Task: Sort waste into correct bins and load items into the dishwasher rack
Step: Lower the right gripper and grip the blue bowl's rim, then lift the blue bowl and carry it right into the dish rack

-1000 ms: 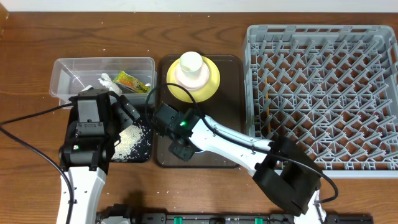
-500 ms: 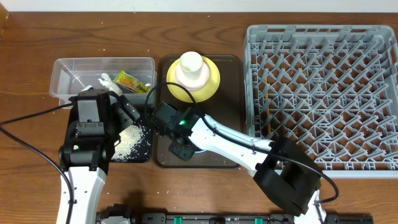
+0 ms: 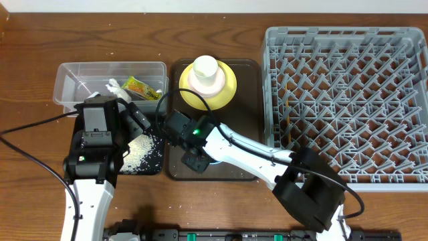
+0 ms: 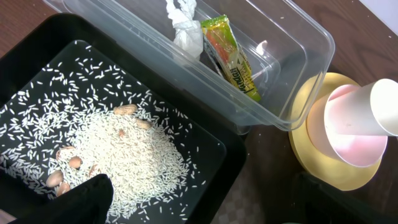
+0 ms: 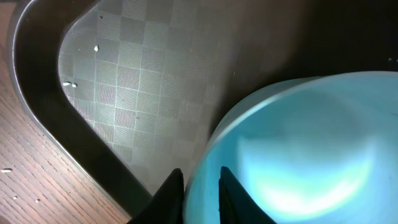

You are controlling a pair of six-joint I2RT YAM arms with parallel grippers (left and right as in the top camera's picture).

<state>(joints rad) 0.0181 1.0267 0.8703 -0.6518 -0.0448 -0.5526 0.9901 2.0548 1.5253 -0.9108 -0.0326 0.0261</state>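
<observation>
- Waste sorting looked all but finished. The crumpled white tissue (image 4: pixel 183 25) and the snack wrapper (image 4: pixel 233 59) lay in the clear tub (image 4: pixel 298 74). The rice grains (image 4: pixel 124 155) were heaped in the black bin (image 4: pixel 230 162) with a few nuts (image 4: pixel 65 165) among them.
- A few stray grains showed on the brown tray (image 5: pixel 124 93) and on the surface (image 5: pixel 25 186) beside it.
- Loading had begun, as the dishwasher rack (image 3: pixel 344 100) held the chopsticks.
- The light blue bowl (image 5: pixel 298 155) sat on the tray. The right end effector (image 5: pixel 202 193) was clamped on the bowl's rim, with one finger on each side of it, so this looked like the next item to go.
- The yellow plate (image 3: pixel 227 94), pink bowl (image 3: pixel 204 84) and white cup (image 3: pixel 205 65) were stacked at the tray's far end, all left to load.
- The left end effector (image 3: pixel 138 116) hung over the black bin, and whether it was open or closed could not be told.
- The chopsticks stood near the rack's left side.
</observation>
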